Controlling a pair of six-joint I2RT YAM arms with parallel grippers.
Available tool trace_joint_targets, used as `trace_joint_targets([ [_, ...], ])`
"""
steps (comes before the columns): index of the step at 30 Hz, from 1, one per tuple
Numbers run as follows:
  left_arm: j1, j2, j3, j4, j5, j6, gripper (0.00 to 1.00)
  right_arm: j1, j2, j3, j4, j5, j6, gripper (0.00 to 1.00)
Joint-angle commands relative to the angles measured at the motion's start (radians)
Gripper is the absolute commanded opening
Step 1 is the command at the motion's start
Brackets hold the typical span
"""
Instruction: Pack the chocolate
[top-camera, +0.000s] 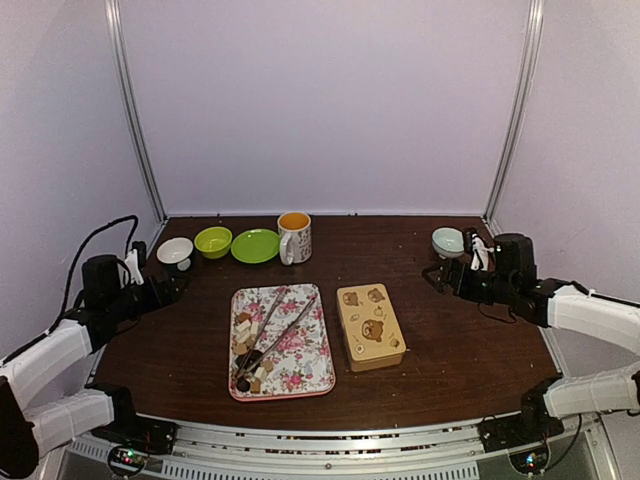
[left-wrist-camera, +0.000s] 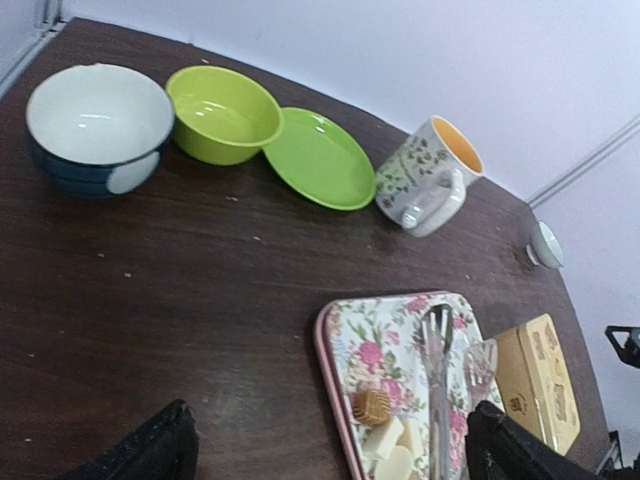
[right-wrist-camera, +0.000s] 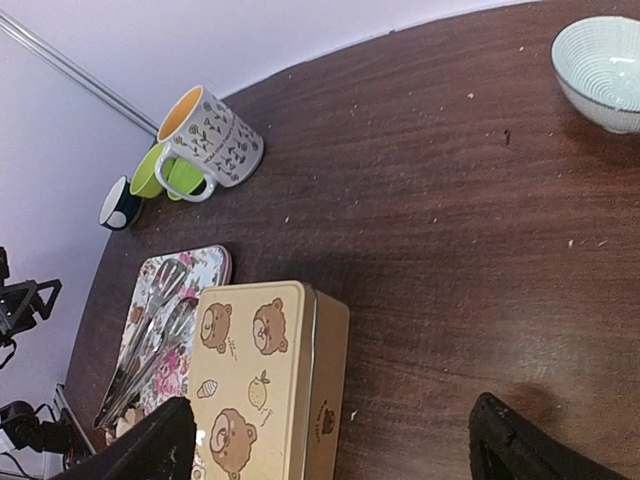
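Brown and cream chocolate (left-wrist-camera: 371, 405) pieces are sitting on the left, near part of the floral tray (top-camera: 312, 362), beside the tongs (top-camera: 278, 322), whose long axis is running down the tray's length. The left gripper (top-camera: 168, 286) is hovering nearer, with the chocolate lying to its right. The right gripper (top-camera: 440, 277) is hanging beyond the bear tin (top-camera: 370, 327). Both are gaping wide, holding and touching nothing.

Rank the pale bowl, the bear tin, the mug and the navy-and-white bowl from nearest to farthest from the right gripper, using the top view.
1. Pale bowl, far right, just behind the right gripper.
2. Bear tin, centre, to the gripper's left and nearer the bases.
3. Mug, back centre.
4. Navy-and-white bowl, far left of the back row.
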Motion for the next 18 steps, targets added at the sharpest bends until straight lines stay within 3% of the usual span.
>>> trace_joint_targets([
  [1,-0.119,0.025,0.054,0.05,0.066,-0.074,0.96,0.07,0.074,0.06,-0.036,0.003,0.054,0.94],
  [12,-0.321,0.078,0.115,0.036,-0.013,-0.201,0.95,0.185,0.251,0.146,-0.035,0.008,0.087,0.9],
  [18,-0.523,0.197,0.175,0.075,-0.097,-0.246,0.95,0.235,0.325,0.152,0.0,-0.014,0.104,0.88],
])
